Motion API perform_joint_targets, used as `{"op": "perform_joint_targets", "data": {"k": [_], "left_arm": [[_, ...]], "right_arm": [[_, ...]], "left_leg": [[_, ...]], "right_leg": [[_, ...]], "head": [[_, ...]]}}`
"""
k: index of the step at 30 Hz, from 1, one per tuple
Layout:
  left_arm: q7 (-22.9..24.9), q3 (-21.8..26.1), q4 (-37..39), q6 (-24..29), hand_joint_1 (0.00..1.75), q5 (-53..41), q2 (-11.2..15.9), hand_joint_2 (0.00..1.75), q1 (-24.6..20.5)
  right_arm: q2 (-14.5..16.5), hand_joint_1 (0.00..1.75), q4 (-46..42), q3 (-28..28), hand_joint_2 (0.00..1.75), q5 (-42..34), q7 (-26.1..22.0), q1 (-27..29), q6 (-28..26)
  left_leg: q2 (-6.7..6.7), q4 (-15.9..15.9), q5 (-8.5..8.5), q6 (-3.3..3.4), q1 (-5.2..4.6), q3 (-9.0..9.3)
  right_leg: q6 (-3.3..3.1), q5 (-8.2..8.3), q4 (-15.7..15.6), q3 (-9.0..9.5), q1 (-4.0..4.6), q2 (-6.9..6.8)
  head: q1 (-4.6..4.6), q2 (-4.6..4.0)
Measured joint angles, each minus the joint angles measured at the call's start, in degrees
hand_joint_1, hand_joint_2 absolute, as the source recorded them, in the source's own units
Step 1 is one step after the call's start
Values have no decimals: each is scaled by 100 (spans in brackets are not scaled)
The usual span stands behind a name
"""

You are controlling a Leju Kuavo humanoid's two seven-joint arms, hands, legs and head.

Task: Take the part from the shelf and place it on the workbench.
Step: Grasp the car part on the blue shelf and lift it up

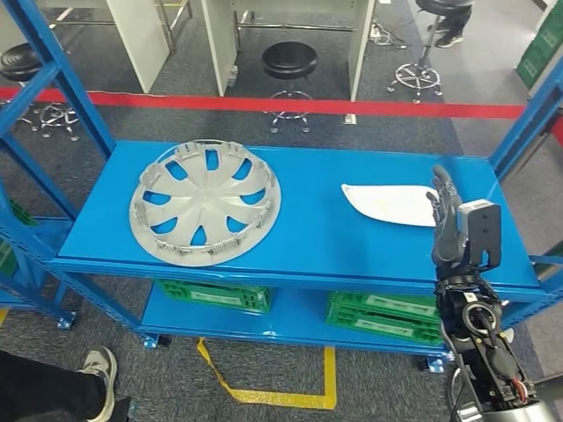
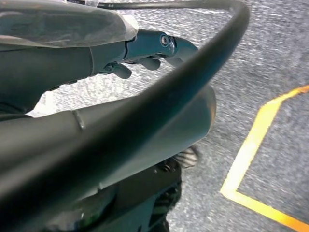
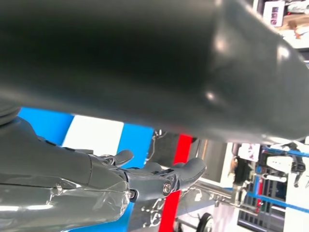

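Two parts lie on the blue shelf's (image 1: pixel 312 237) top board. A silver wheel cover (image 1: pixel 204 202) sits at the left, and a flat white panel (image 1: pixel 388 204) at the right. My right hand (image 1: pixel 445 220) is raised at the shelf's right end, just right of the white panel's tip, its fingers stretched out and holding nothing. In the right wrist view the hand (image 3: pixel 153 176) hovers over the white panel (image 3: pixel 96 137) with its fingers apart. In the left wrist view my left hand (image 2: pixel 146 50) hangs above the grey carpet with its fingers extended, empty.
Green crates (image 1: pixel 382 315) sit on the lower shelf. Blue uprights (image 1: pixel 63 75) frame both ends. A red floor line (image 1: pixel 318 105), stools (image 1: pixel 290 61) and white benches stand behind. A person's shoe (image 1: pixel 99 369) is at the lower left, near yellow floor tape (image 1: pixel 279 391).
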Motion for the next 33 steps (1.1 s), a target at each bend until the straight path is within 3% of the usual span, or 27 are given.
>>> {"op": "perform_joint_targets", "data": {"k": [1,5,7,9,10,11,12,14,16,17,18,22,25,29,33], "left_arm": [[1,0,0,4,0,8,-5,0,-5],[2,2,2,10,0,37,-3,0,-10],[-28,3,2,9,0,39,-3,0,-20],[-69,4,2,8,0,38,-8,0,-27],[-79,4,2,9,0,38,-9,0,-26],[-85,4,2,10,0,37,-9,0,-20],[-90,4,2,11,0,38,-8,0,-14],[-102,6,2,14,0,41,1,0,-8],[-114,10,2,11,0,45,10,0,-11],[-117,12,2,5,0,44,11,0,-9],[-119,14,2,0,0,42,7,0,-1],[-118,16,4,-23,0,4,-6,0,-4],[-119,17,4,-42,0,-42,3,0,-14],[-118,16,4,-70,0,-110,3,0,-11],[-118,15,4,-113,0,-188,1,0,-11]], "right_arm": [[1,0,14,5,0,0,-7,-8,4],[16,0,36,20,0,-3,-21,-34,13],[33,0,41,23,0,3,-26,-64,4],[39,0,52,25,87,48,21,-82,-42],[40,0,63,26,131,86,71,-81,-73],[40,0,77,27,175,137,134,-79,-102],[40,0,91,27,175,200,202,-78,-132],[40,0,115,27,175,442,385,-81,-200],[39,0,139,28,175,890,691,-93,-255],[37,0,157,31,175,1178,878,-101,-272],[25,0,175,35,175,1477,1073,-111,-281],[-72,0,265,144,175,2855,1891,-202,-205],[-132,0,317,200,175,3685,2363,-250,35],[-203,0,334,263,175,4357,2789,-250,497],[-297,0,334,312,175,4735,3137,-237,969]], "left_leg": [[-3,4,-34,-30,-6,16],[-2,159,-110,-154,-20,7],[8,666,-299,-222,7,-273],[12,1426,-581,-288,47,-784],[13,1666,-642,-316,71,-997],[14,1705,-587,-336,93,-1115],[15,1525,-402,-346,111,-1123],[18,725,167,-338,130,-903],[29,138,402,-291,116,-718],[30,48,419,-255,103,-694],[32,49,408,-247,105,-684],[16,41,469,-264,120,-629],[6,44,439,-217,106,-618],[7,51,416,-182,95,-613],[7,52,411,-175,92,-608]], "right_leg": [[-34,103,-173,56,16,2],[-156,139,-302,201,-11,3],[-186,147,-358,298,-37,-7],[-200,124,-372,322,-44,-14],[-203,102,-372,334,-47,-12],[-199,77,-372,355,-52,-6],[-189,49,-372,385,-58,1],[-148,-13,-372,462,-70,12],[-83,-71,-369,499,-61,19],[-45,-98,-370,500,-53,22],[-47,-144,-364,488,-36,20],[-335,-204,-378,512,-8,8],[-273,-194,-444,561,-11,3],[-20,-187,-517,601,-38,4],[19,-193,-524,604,-42,4]], "head": [[14,0],[-23,0],[-81,0],[-141,0],[-161,0],[-181,0],[-203,0],[-261,0],[-314,0],[-319,0],[-312,0],[-218,0],[-135,0],[-68,0],[-54,0]]}}
